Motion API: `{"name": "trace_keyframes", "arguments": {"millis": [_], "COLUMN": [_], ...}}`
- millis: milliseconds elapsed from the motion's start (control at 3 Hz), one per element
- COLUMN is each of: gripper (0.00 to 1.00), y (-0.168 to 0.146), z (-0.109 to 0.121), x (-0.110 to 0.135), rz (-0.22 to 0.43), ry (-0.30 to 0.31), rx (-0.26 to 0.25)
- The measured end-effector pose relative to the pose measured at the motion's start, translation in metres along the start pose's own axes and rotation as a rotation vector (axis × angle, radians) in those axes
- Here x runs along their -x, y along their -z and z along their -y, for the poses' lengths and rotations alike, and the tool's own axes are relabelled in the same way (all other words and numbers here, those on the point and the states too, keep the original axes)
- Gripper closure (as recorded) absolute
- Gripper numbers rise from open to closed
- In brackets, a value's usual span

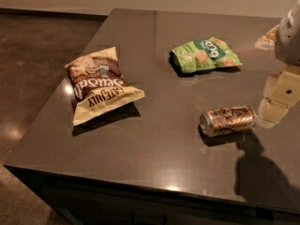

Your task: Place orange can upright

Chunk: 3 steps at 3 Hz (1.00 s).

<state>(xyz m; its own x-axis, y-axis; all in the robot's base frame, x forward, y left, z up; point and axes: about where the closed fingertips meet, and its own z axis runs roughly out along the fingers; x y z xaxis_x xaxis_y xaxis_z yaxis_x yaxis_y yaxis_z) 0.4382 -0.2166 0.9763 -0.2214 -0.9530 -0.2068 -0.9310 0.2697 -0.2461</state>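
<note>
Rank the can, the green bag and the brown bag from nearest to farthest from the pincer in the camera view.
The pincer is at the view's right edge.
1. Can, lying on its side just left of it.
2. Green bag, farther back.
3. Brown bag, far left.

orange can (pixel 228 121) | lying on side (silver end showing) | just beside gripper (pixel 276 103)

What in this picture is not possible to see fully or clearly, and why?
1. Pincer, just right of the orange can lying on its side: its arm is cut off by the right edge of the camera view.
2. Gap between pincer and can: hard to see from this angle.
3. Pincer's other finger at the far right: partly hidden behind the gripper.
4. Can's right end: faces away from the camera.
</note>
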Motion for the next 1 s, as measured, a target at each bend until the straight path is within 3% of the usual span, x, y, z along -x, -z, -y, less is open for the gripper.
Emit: {"name": "trace_keyframes", "arguments": {"millis": [667, 1000], "gripper": [0.00, 0.00], "y": [-0.001, -0.014], "z": [0.001, 0.002], "x": [0.002, 0.007], "rz": [-0.003, -0.012], "ry": [0.010, 0.054], "rx": [0.005, 0.043]}}
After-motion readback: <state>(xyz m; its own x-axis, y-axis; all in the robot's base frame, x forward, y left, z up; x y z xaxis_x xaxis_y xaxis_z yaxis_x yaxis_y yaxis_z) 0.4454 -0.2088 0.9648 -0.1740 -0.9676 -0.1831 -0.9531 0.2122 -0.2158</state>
